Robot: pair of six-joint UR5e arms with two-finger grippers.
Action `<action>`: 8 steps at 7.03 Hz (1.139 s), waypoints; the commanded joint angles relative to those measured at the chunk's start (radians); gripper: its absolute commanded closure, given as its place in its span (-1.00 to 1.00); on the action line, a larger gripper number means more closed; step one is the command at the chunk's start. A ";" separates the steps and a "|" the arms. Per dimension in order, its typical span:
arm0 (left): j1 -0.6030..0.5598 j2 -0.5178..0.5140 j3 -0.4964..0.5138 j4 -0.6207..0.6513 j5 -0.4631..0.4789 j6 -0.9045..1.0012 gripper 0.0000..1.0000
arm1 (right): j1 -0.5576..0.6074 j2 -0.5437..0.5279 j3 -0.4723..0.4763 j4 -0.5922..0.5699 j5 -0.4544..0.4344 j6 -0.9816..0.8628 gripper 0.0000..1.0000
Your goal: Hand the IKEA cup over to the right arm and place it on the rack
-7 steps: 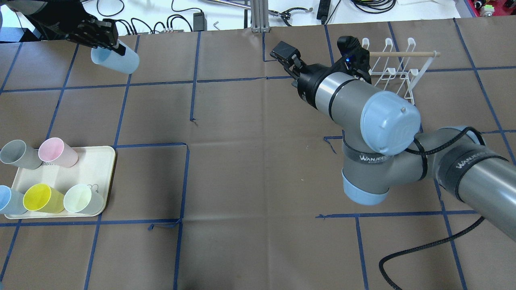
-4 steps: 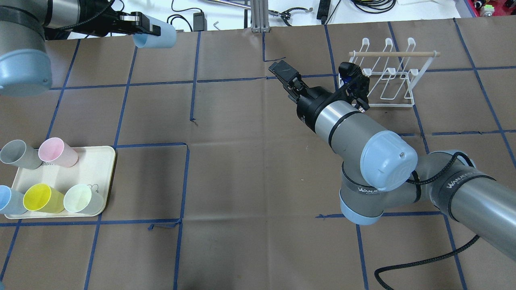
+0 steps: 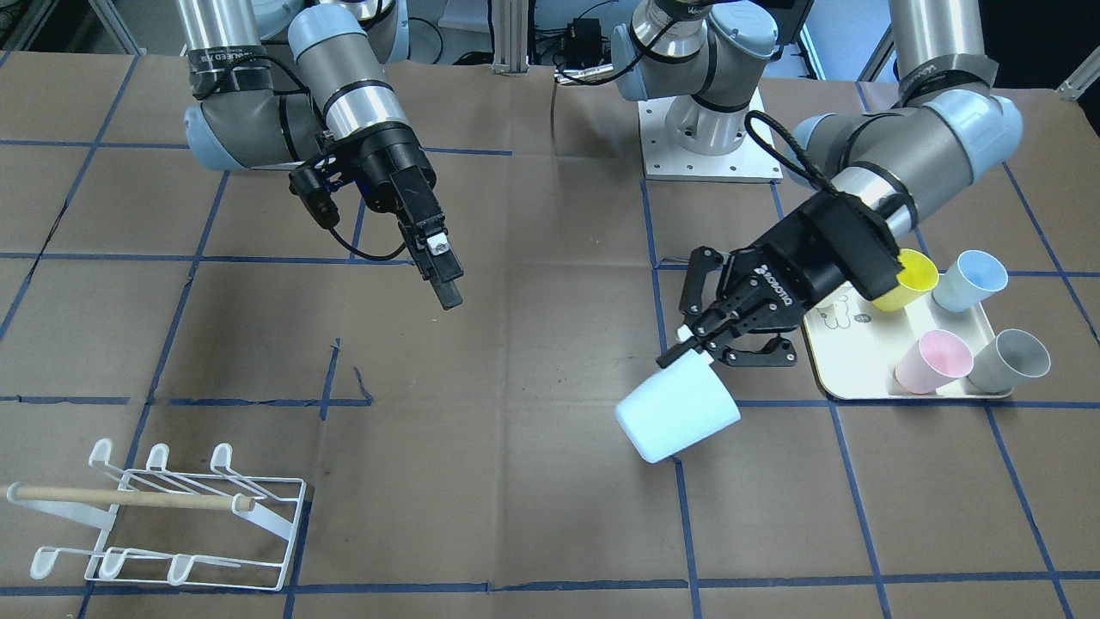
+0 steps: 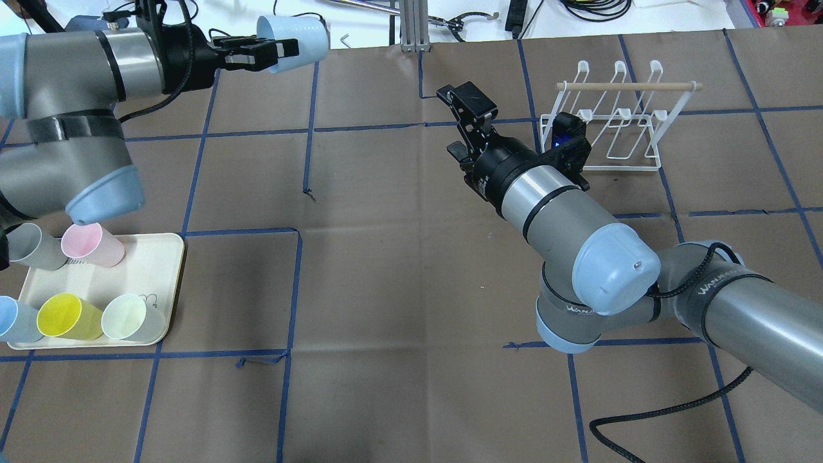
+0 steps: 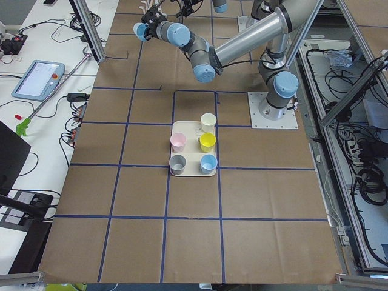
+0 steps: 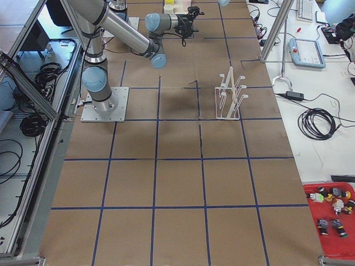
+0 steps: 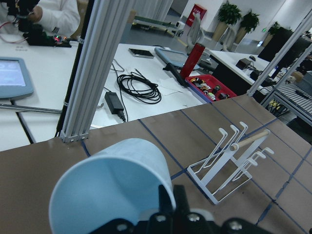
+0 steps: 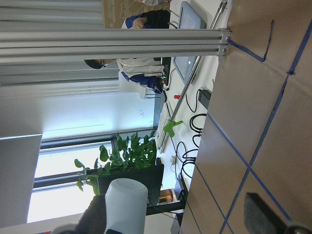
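Front view: cup, pale blue, tilted, is held in the air by the left gripper, whose fingers are clamped on its rim; "ROBOTIQ" is read on that gripper. The right gripper is hung over mid-table, well apart from the cup. The rack is stood at the table's far right corner, as reckoned from the robot. Overhead view: over the last second the cup has been carried from the far left toward the centre along the far edge, and the right gripper has been kept nearly in place; the hand-over is judged to be approaching, not begun. "WANJEE", partly hidden, is read on a strap. Five more cups are kept on the tray at near left; its printed drawing cannot be read. Side views: both grippers too small to judge. Left wrist view: the cup's mouth is faced toward the lens, rack beyond at right. Right wrist view: the fingers are seen spread wide apart, the cup far off between them.
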 commanded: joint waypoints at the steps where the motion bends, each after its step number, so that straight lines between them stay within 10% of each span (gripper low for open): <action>1: -0.074 -0.055 -0.092 0.346 -0.018 -0.070 0.98 | 0.000 0.028 0.001 -0.078 -0.015 0.080 -1.00; 3: -0.080 -0.097 -0.135 0.594 -0.065 -0.210 0.96 | 0.001 0.028 0.001 -0.074 -0.006 0.067 -1.00; 8: -0.097 -0.074 -0.190 0.627 -0.108 -0.215 0.92 | 0.073 0.028 -0.036 -0.011 -0.017 0.087 -0.98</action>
